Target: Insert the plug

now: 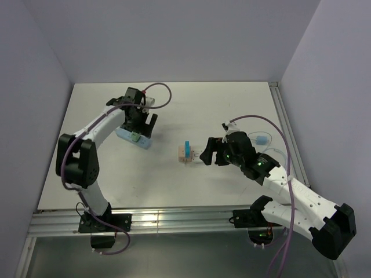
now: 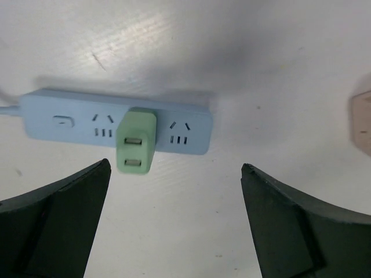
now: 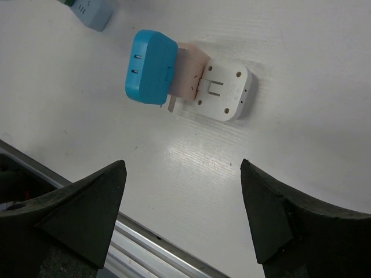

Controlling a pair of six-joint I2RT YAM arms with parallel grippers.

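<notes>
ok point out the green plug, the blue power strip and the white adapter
green plug (image 2: 135,145), left wrist view, on its face with two slots
blue power strip (image 2: 191,131), left wrist view, on its right end
white adapter (image 3: 225,91), right wrist view, on its pronged face

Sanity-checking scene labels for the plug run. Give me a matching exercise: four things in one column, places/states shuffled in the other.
Things:
1. green USB adapter
2. blue adapter
3. white adapter
4. left claw

Places/states:
A. flat on the table, beside the peach block
B. open, above the power strip
C. seated midway along the power strip
D. against the peach block, slots facing the right wrist camera

Pairs: 1-C; 2-D; 3-A; 4-B.
</notes>
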